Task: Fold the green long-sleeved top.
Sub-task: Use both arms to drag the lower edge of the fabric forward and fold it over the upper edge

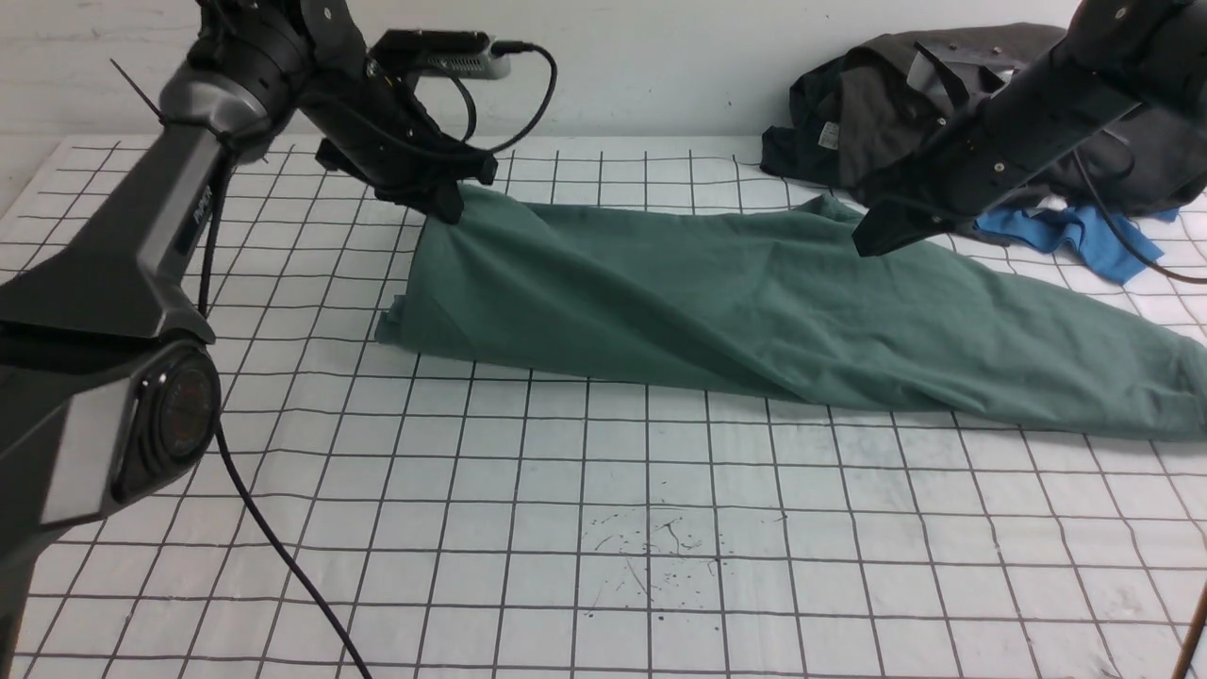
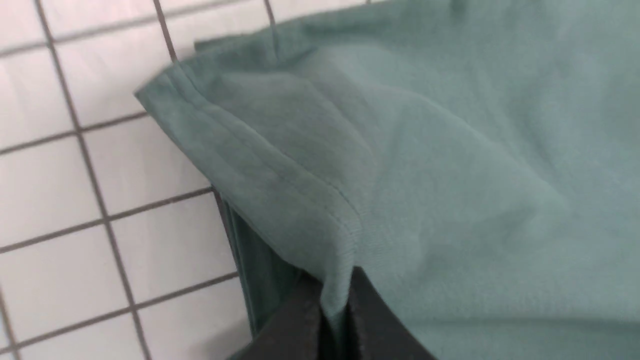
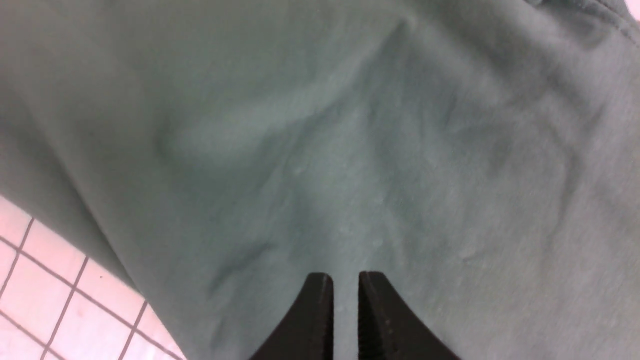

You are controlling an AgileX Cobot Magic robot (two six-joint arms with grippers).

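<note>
Wide front view; wrist views close, seemingly downward, on green top (image 1: 707, 292)

The green long-sleeved top (image 1: 754, 292) is a plain, muted sage green, paler and greyer in the wrist views, with tone-on-tone stitching along its hem. The tabletop (image 1: 566, 490) is white, ruled with a thin dark grid and flecked with small dark scribbles. The left hand (image 1: 443, 198) and right hand (image 1: 872, 240) are matte black, the dark garments (image 1: 943, 104) charcoal grey-black, and the small garment (image 1: 1084, 236) bright blue.
</note>
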